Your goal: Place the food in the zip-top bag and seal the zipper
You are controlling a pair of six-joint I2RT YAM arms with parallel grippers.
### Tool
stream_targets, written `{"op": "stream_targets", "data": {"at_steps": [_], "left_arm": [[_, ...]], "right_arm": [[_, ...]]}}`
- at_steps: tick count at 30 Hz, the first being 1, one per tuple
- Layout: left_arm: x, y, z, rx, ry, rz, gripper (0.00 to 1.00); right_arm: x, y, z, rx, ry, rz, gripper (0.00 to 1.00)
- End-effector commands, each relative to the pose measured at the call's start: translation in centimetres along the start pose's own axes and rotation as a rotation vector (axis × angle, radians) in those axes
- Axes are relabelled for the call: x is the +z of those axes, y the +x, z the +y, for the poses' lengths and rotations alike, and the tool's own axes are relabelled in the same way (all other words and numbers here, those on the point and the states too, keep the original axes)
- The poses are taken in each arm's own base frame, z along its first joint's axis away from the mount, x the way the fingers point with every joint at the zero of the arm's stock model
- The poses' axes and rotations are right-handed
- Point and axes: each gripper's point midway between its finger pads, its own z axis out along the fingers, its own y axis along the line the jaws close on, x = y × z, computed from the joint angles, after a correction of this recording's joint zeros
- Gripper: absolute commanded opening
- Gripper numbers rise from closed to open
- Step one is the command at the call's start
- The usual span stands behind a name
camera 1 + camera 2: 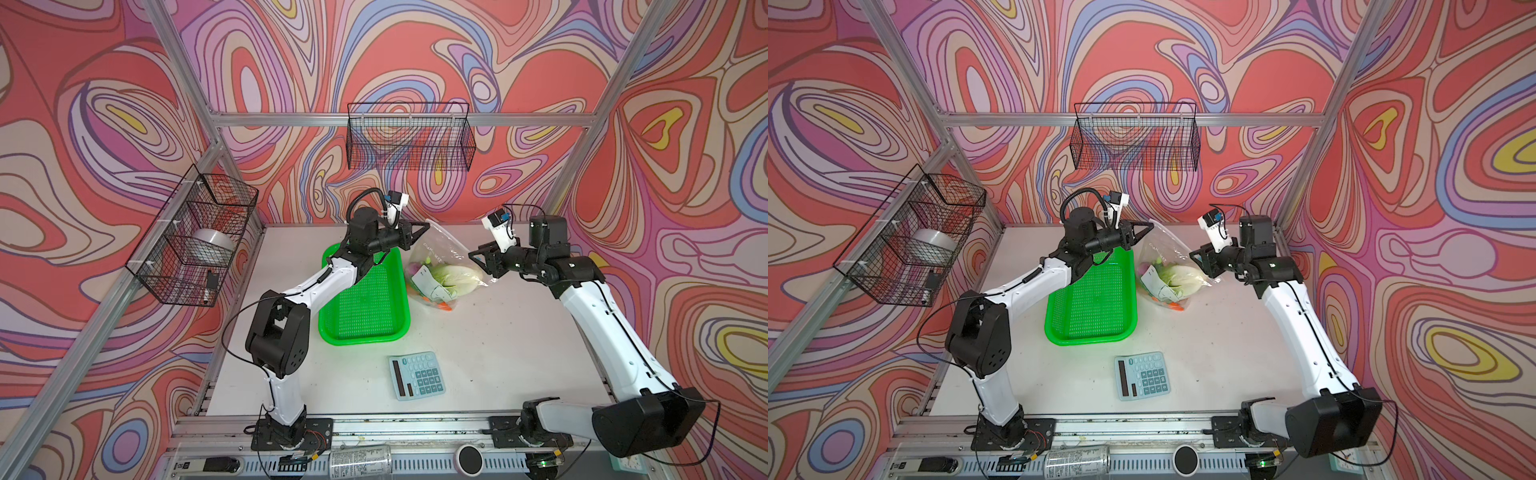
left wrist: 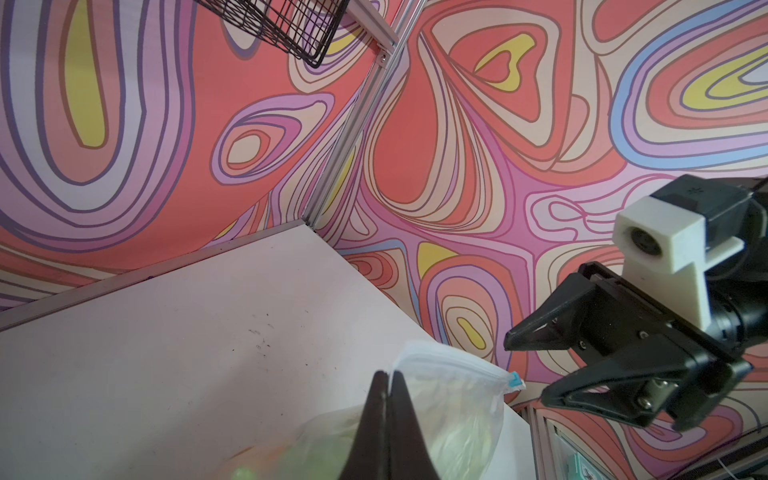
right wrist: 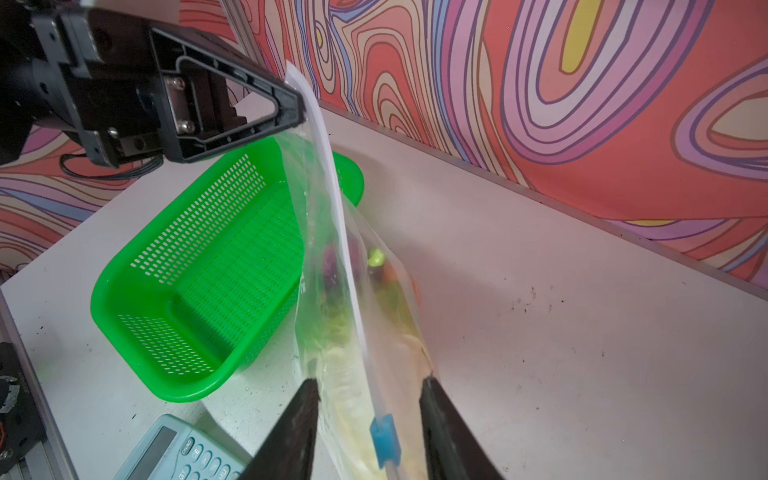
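The clear zip-top bag (image 1: 436, 253) stands on the table right of the green basket, its top corner lifted. Inside it lies the food: a white-green cabbage (image 1: 453, 276), a purple piece (image 3: 332, 262) and an orange bit (image 1: 444, 307). My left gripper (image 2: 387, 374) is shut on the bag's upper corner at the zipper's (image 3: 332, 187) end, and shows in both top views (image 1: 1152, 225). The zipper runs down to a light-blue slider (image 3: 384, 440). My right gripper (image 3: 371, 381) is open, its fingers either side of the slider without touching it (image 1: 478, 259).
An empty green basket (image 1: 365, 299) sits left of the bag, under my left arm. A light-blue calculator (image 1: 417, 376) lies near the front. Black wire baskets hang on the back wall (image 1: 409, 137) and the left wall (image 1: 191, 237). A can (image 1: 359, 461) lies on the front rail.
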Motion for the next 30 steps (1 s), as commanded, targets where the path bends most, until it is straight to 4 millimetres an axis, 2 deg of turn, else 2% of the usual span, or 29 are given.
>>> {"op": "stream_targets", "data": {"at_steps": [1,6,13,17,19,25,30], "left_arm": [[-0.7,-1.5,-1.0,0.051,0.031,-0.036,0.00],[-0.7,-1.5,-1.1,0.048,0.038,-0.034,0.00],[-0.9,-1.4,-1.1,0.049,0.031,-0.030,0.00],[-0.9,-1.6,-1.1,0.048,0.031,-0.033,0.00],[-0.8,-1.6,-1.0,0.046,0.031,-0.032,0.00],[-0.9,-1.6,-1.0,0.047,0.027,-0.025,0.00],[-0.9,-1.5,-0.9,0.043,0.023,-0.025,0.00]], "right_arm": [[-0.3,-0.3,-0.3,-0.023,-0.032,-0.037,0.40],[0.3,0.2,0.1,-0.016,-0.087,-0.036,0.40],[1.0,0.9,0.1,0.007,-0.118,-0.025,0.34],[1.5,2.0,-0.3,0.023,-0.099,-0.001,0.34],[1.6,2.3,-0.5,0.032,-0.093,-0.006,0.33],[1.0,2.1,-0.5,0.031,-0.072,-0.025,0.21],[0.4,1.9,-0.6,0.025,-0.050,-0.045,0.20]]}}
